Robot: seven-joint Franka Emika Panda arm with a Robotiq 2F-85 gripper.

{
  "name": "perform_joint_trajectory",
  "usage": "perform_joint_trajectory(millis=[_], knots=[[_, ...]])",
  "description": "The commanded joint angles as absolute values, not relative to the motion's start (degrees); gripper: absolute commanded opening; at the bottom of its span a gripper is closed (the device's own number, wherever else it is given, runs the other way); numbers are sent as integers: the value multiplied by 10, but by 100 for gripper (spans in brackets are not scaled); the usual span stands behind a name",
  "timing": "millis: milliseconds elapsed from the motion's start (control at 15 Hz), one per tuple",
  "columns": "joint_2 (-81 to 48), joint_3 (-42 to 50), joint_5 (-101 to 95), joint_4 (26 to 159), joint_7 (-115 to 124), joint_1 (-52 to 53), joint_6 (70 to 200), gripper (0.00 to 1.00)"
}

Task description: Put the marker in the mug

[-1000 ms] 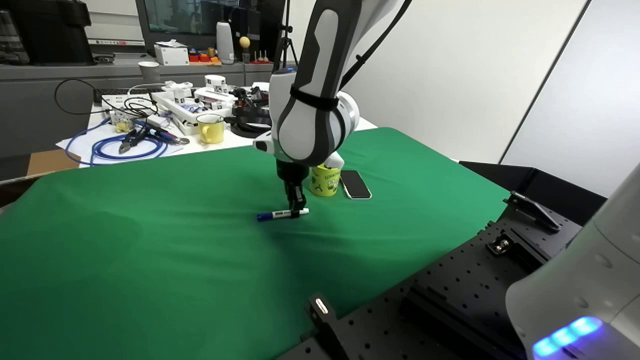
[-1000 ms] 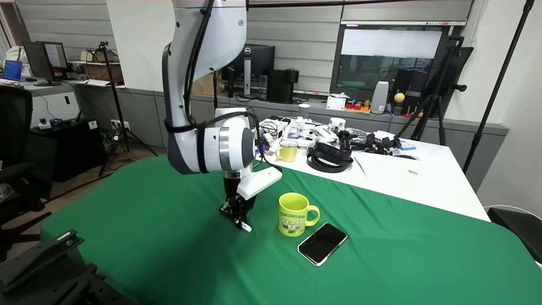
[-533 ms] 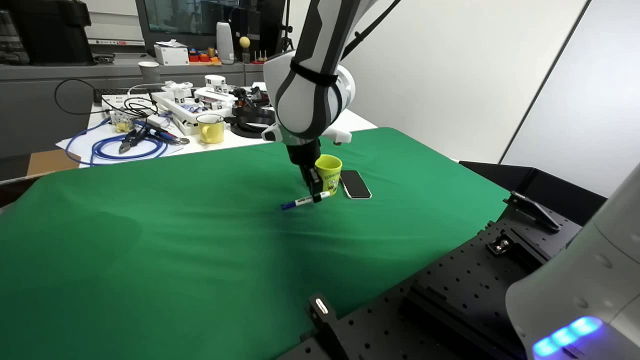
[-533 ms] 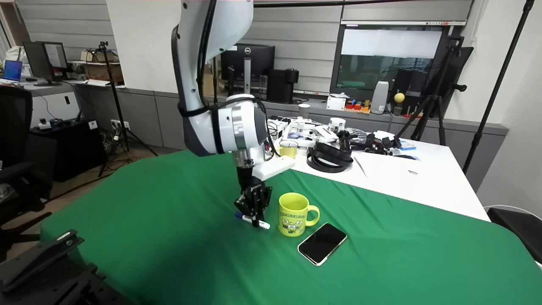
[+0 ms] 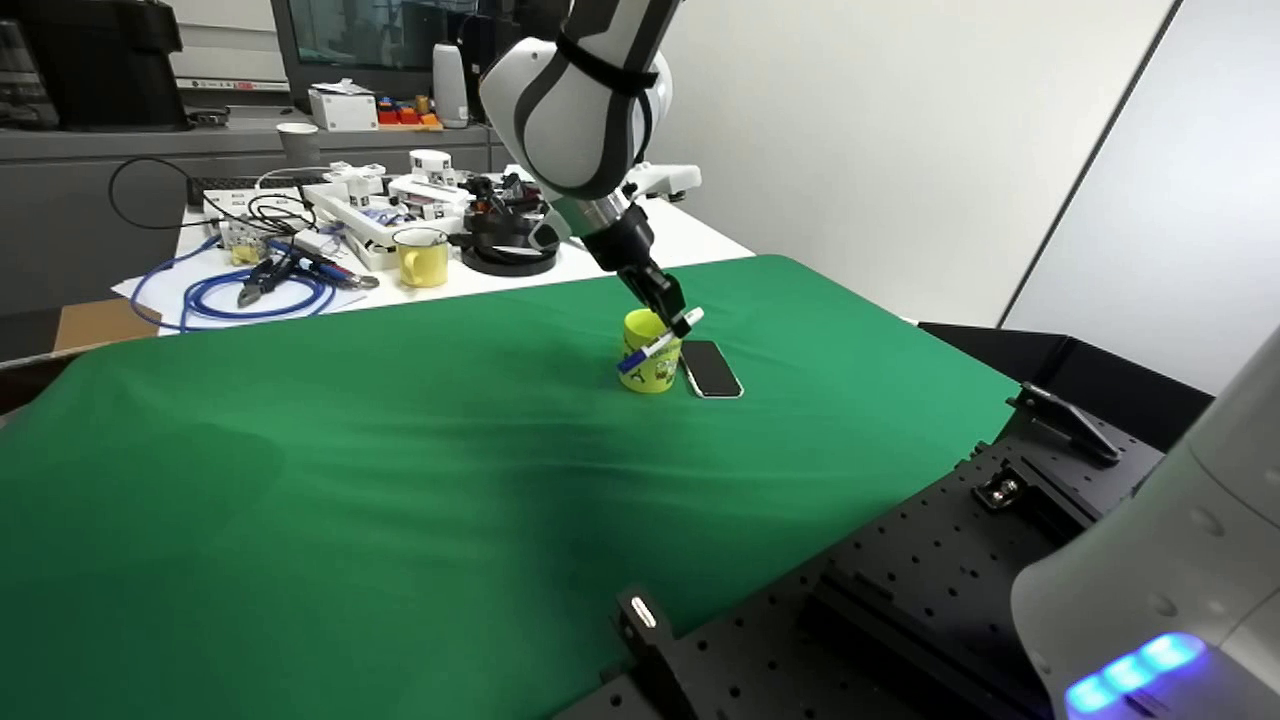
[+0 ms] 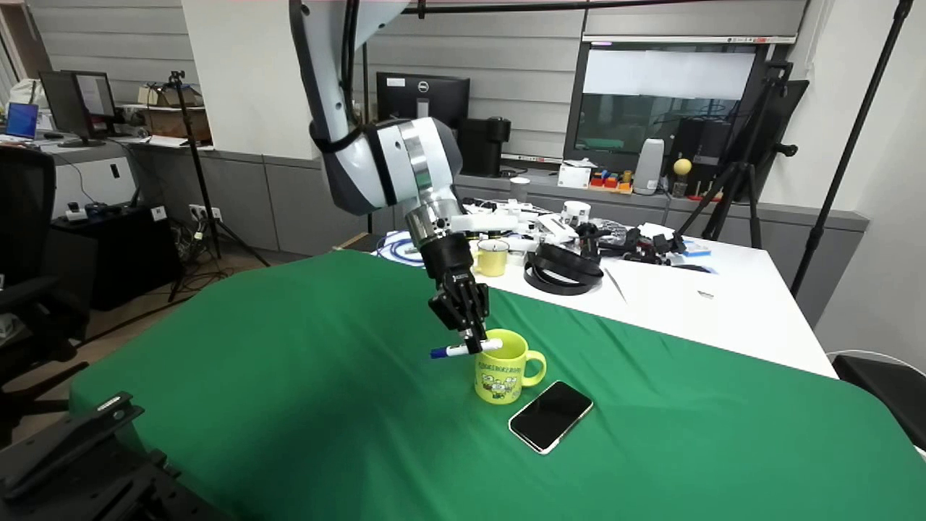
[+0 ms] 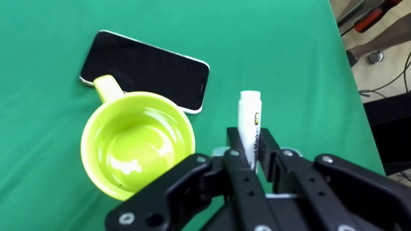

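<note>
In an exterior view, I'm seeing the gripper (image 5: 683, 326) pinching the marker (image 5: 661, 342), blue end (image 5: 631, 361) toward eight o'clock, likely to fit the mug (image 5: 655, 373).

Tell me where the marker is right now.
In the wrist view, the marker is clasped in the gripper, to the right of the mug. In an exterior view it slants, blue end lower, in front of the mug.
</note>
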State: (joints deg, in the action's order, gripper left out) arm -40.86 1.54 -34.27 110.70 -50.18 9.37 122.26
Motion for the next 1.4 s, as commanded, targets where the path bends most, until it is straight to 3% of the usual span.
perform_joint_trajectory(millis=[0, 867, 1333], knots=[[-407, 9, -398, 1074, -501, 90, 1171, 4], [-424, 2, -493, 1016, -505, 45, 1108, 4], [-460, 0, -539, 1018, -458, 28, 1223, 4]])
